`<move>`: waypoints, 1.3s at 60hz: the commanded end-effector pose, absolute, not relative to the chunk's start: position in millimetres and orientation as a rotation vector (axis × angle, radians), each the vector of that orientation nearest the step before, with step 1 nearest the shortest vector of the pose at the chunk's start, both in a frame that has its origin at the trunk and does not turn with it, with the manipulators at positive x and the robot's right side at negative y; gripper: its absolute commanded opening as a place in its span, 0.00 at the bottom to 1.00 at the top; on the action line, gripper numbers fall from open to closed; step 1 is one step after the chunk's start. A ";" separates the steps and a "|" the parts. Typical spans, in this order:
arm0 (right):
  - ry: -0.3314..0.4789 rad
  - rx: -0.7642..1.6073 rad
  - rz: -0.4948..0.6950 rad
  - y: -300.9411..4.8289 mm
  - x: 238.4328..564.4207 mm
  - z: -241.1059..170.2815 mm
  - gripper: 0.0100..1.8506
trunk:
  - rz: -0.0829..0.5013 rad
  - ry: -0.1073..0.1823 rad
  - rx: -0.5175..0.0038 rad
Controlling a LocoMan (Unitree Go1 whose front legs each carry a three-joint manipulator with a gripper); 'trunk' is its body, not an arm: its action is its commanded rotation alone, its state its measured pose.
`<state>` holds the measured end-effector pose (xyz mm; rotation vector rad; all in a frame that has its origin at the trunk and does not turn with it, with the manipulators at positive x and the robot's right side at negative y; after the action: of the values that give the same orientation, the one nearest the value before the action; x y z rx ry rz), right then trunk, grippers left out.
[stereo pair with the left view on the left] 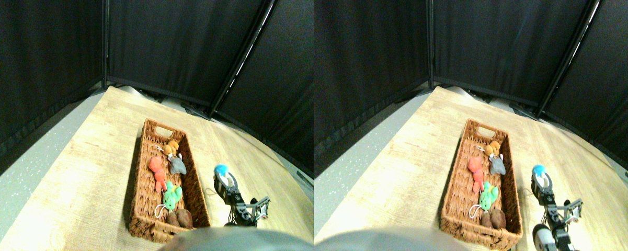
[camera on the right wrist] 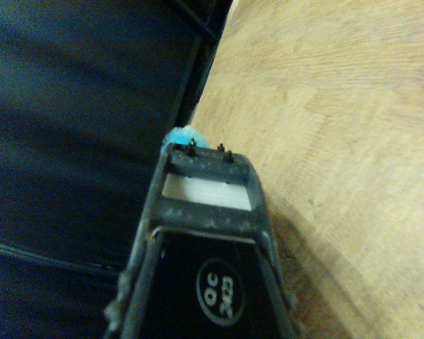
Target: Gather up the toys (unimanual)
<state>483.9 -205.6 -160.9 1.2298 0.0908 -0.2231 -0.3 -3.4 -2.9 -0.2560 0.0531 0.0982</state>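
Fingers (stereo pair with the left view on the left: 223, 178) right at blue-white toy (stereo pair with the left view on the left: 220, 169), beside basket (stereo pair with the left view on the left: 141, 172).

No text, label, brand, number or sign can be read on the toys, the basket (stereo pair with the left view on the left: 151, 157), the wooden table top or the dark curtains (stereo pair with the left view on the left: 178, 42).

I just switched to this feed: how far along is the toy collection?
Five toys already lie in the wicker basket: orange, grey, red, green and brown. In hand: the blue-white toy sits at the right gripper tip, beside the basket, not yet dropped in. No other loose toys show.
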 end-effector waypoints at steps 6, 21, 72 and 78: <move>0.076 1.266 -0.129 -191.4 499.7 -137.1 0.03 | 0.130 0.033 -0.291; 0.120 1.172 -0.012 -165.0 516.7 -121.6 0.03 | 0.176 0.020 -0.328; 0.335 1.164 0.095 -93.9 515.4 -123.1 0.53 | 0.234 0.011 -0.395; 0.295 1.168 0.082 -102.1 516.0 -121.6 0.53 | 0.223 0.013 -0.382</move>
<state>513.8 -101.2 -131.2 1.1598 0.3351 0.0596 -3.0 -0.3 -1.1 -0.3905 -0.0039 0.2181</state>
